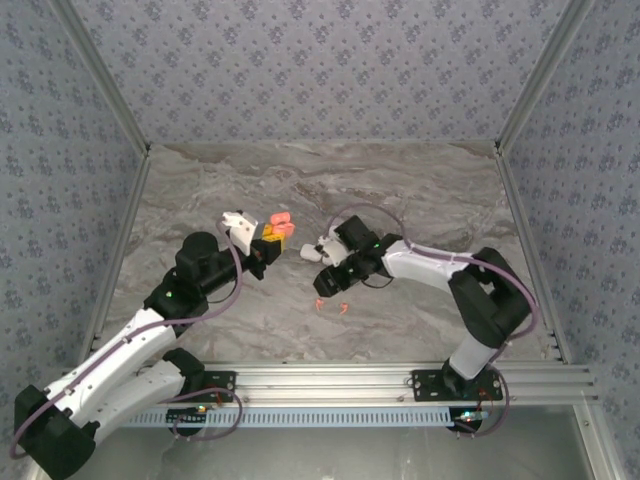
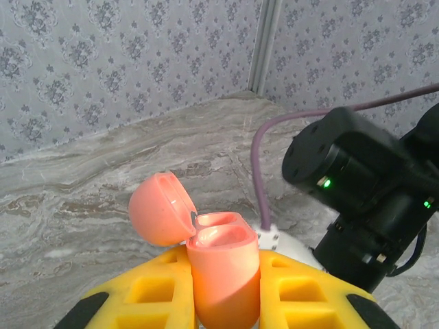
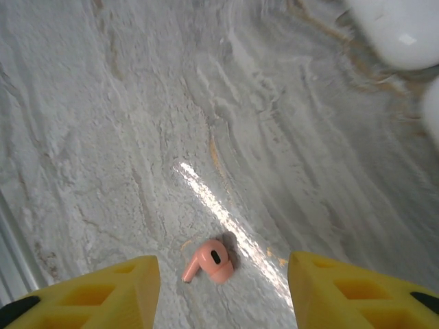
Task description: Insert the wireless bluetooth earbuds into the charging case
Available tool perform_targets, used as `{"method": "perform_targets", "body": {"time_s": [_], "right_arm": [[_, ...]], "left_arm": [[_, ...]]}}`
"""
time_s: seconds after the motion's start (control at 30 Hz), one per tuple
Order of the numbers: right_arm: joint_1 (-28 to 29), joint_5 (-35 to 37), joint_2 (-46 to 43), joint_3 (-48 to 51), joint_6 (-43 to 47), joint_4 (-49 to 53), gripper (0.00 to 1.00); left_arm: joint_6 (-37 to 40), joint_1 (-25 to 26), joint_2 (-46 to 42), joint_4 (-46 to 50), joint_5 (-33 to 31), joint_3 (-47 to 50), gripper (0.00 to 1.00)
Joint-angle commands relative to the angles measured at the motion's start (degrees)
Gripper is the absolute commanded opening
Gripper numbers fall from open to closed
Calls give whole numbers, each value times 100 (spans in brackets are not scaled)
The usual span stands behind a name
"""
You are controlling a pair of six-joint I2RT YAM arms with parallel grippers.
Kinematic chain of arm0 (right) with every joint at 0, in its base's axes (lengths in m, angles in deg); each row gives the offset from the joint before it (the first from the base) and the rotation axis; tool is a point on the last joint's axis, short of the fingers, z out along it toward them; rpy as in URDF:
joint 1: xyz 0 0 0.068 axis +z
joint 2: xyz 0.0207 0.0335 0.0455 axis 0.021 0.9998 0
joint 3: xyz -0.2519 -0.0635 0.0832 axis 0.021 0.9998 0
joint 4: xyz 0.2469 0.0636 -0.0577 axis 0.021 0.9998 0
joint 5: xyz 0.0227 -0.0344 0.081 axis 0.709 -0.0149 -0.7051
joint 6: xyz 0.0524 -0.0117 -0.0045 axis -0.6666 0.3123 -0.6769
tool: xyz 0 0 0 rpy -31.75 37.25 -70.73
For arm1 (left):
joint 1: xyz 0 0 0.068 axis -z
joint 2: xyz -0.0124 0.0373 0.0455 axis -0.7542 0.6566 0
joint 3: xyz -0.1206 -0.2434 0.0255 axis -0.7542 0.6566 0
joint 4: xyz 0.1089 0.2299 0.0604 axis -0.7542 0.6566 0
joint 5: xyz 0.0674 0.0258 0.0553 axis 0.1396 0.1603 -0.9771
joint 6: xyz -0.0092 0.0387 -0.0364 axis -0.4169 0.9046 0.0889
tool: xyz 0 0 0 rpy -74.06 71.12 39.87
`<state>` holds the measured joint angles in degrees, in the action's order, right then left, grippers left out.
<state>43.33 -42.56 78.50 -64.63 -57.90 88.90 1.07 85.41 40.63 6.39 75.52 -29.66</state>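
Note:
An orange-pink charging case stands upright with its lid flipped open and both sockets empty. My left gripper is shut on the case body, and from above it holds the case over the table's middle. My right gripper hangs open, low over the table, its yellow fingers on either side of one orange-pink earbud without touching it. In the top view two orange earbuds lie just in front of the right gripper.
A white rounded object, blurred, sits beyond the right gripper; from above it lies between the two grippers. The right arm's black wrist and purple cable are to the right of the case. The marble table is walled on three sides.

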Motion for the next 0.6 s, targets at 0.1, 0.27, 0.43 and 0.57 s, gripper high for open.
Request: {"method": "perform_targets", "body": {"time_s": [0.1, 0.27, 0.43, 0.57], "right_arm": [[312, 231, 499, -381, 155, -1, 52], [375, 381, 705, -474, 263, 242, 51], [401, 381, 709, -431, 345, 491, 48], [461, 361, 677, -369, 393, 640, 47]], "left_arm": [[80, -4, 32, -53, -41, -30, 9], [64, -7, 81, -61, -36, -35, 9], [71, -11, 103, -66, -32, -40, 9], [79, -6, 147, -96, -36, -39, 9]]}}
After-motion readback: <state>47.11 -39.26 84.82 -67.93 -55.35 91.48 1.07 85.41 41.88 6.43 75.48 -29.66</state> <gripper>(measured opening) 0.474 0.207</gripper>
